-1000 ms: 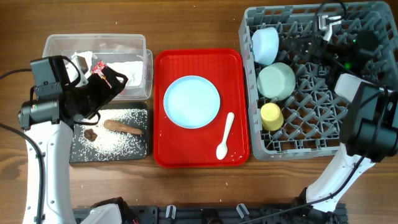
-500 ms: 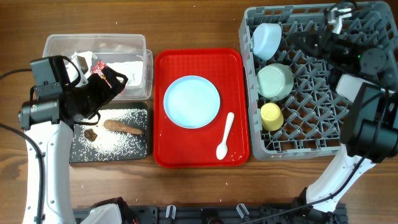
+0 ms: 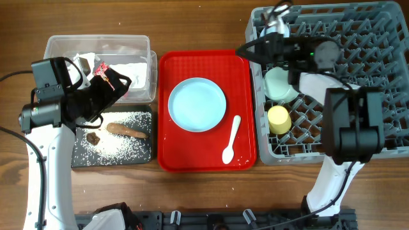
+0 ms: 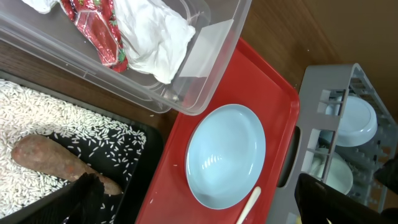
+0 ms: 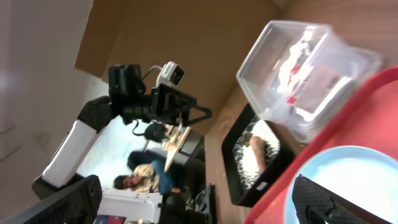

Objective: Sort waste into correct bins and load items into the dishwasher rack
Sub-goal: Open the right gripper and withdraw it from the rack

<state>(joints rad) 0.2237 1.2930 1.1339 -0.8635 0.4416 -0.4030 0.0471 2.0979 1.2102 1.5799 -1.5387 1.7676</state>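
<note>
The light-blue plate (image 3: 197, 104) and white spoon (image 3: 231, 139) lie on the red tray (image 3: 167, 153). The clear tub (image 3: 96, 43) holds tissue (image 3: 137, 69) and the red wrapper (image 3: 101, 68). The black tray (image 3: 146, 153) holds the brown stick (image 3: 126, 130) and rice crumbs (image 3: 115, 145). The grey rack (image 3: 358, 128) holds a bowl (image 3: 281, 83) and the yellow cup (image 3: 278, 119). My right arm hides the other bowl. My left gripper (image 3: 114, 96) is open and empty over the seam between tub and black tray. My right gripper (image 3: 246, 51) is open and empty over the rack's back-left corner.
The left wrist view shows the tub (image 4: 205, 56), the plate (image 4: 225, 155) and the rack (image 4: 336, 93). The right wrist view looks left past the plate (image 5: 348, 180) to the tub (image 5: 311, 74) and black tray (image 5: 258, 155). Bare wood surrounds the containers.
My right arm has swung left from the rack's far back-right to its back-left corner and now covers the back bowl. The left arm has not moved.
</note>
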